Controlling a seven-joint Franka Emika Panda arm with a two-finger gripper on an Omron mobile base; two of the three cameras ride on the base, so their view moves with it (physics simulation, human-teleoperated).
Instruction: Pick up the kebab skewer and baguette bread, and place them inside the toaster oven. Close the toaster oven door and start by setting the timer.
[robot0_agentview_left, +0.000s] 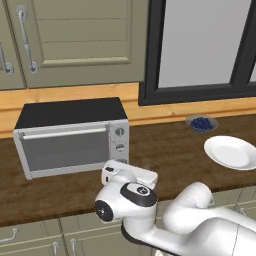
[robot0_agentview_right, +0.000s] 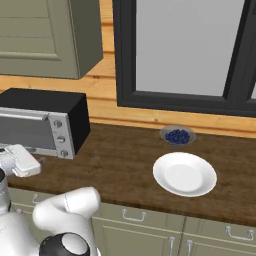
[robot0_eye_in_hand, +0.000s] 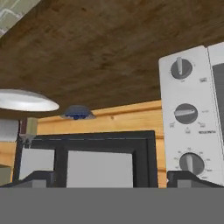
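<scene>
Here the toaster oven (robot0_agentview_left: 72, 136) sits on the left part of the wooden counter (robot0_agentview_left: 170, 150), against the far wall: a boxy silver body with a black top. Its door (robot0_agentview_left: 64, 147), a silver-framed glass panel with a horizontal bar handle (robot0_agentview_left: 65, 132) along the top edge, stands upright and closed. Three round knobs (robot0_agentview_left: 120, 146) run down its right side.

The gripper (robot0_eye_in_hand: 111, 177) hangs just in front of the oven's right end, near the knob column. Its two dark fingertips (robot0_eye_in_hand: 39, 178) stand wide apart with nothing between them.

The hand view is rolled upside down, so the counter appears at the top. It shows the three knobs close up, each with a raised bar and small markings beside it that the base views do not resolve. The right base view shows the oven's black right side panel (robot0_agentview_right: 79, 120), hidden from the left base view.

To the right of the oven, well apart from it, a white plate (robot0_agentview_right: 184, 174) lies bare on the counter. Just beyond it, nearer the window (robot0_agentview_right: 190, 50), a small grey bowl (robot0_agentview_right: 177, 135) holds a heap of dark blue berries (robot0_agentview_right: 178, 136).
</scene>
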